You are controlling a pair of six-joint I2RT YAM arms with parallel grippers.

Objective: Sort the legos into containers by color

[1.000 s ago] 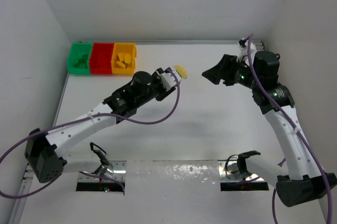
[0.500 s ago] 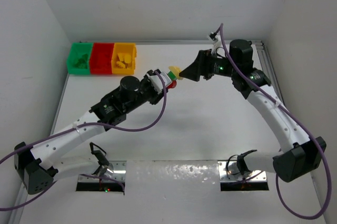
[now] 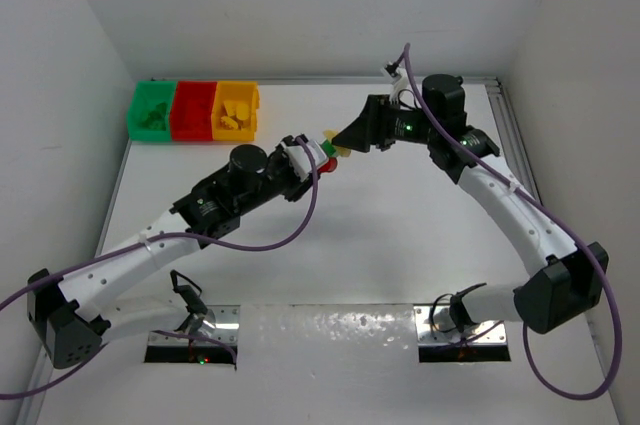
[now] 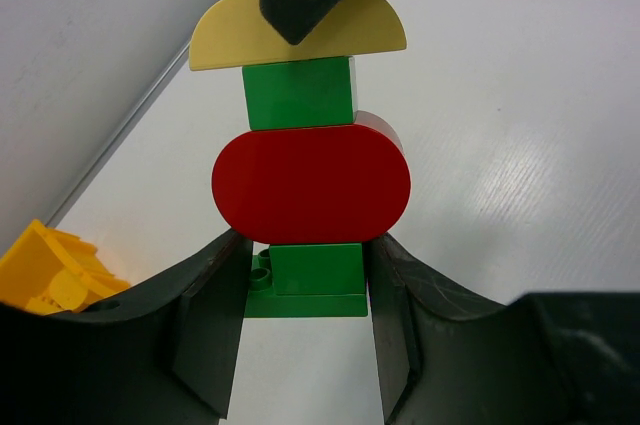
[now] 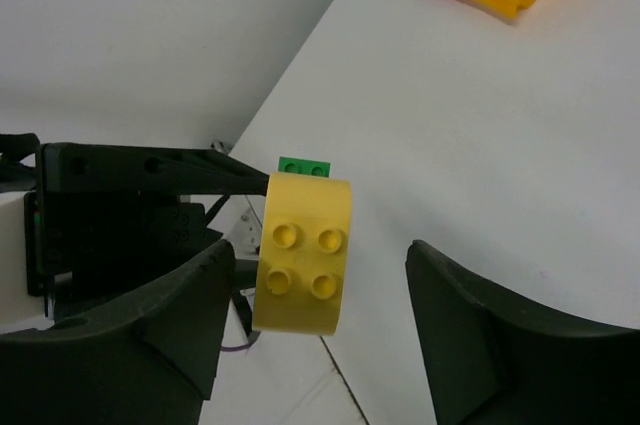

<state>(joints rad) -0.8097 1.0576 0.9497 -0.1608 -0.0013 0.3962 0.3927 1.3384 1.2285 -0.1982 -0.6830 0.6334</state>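
Observation:
My left gripper [image 4: 305,280] is shut on the green bottom brick [image 4: 320,270] of a small stack of legos held above the table. Above that brick sit a red oval brick [image 4: 310,185], a second green brick [image 4: 300,92] and a yellow half-round brick [image 4: 230,40]. My right gripper [image 5: 320,253] is open around the yellow brick [image 5: 300,255], which lies close to the left finger [image 5: 190,315] with a clear gap on the other side. In the top view the two grippers meet at the stack [image 3: 330,150]. The green [image 3: 152,110], red [image 3: 192,110] and yellow [image 3: 235,110] containers stand at the back left with bricks inside.
White walls close in the table on the left, back and right. The yellow bin [image 4: 50,275] shows at the left wrist view's lower left. A frosted clear panel between metal plates runs along the near edge between the arm bases.
My right arm has swung left from the back right and brought its open jaws around the yellow top brick. My left arm drew back slightly, still holding the stack.

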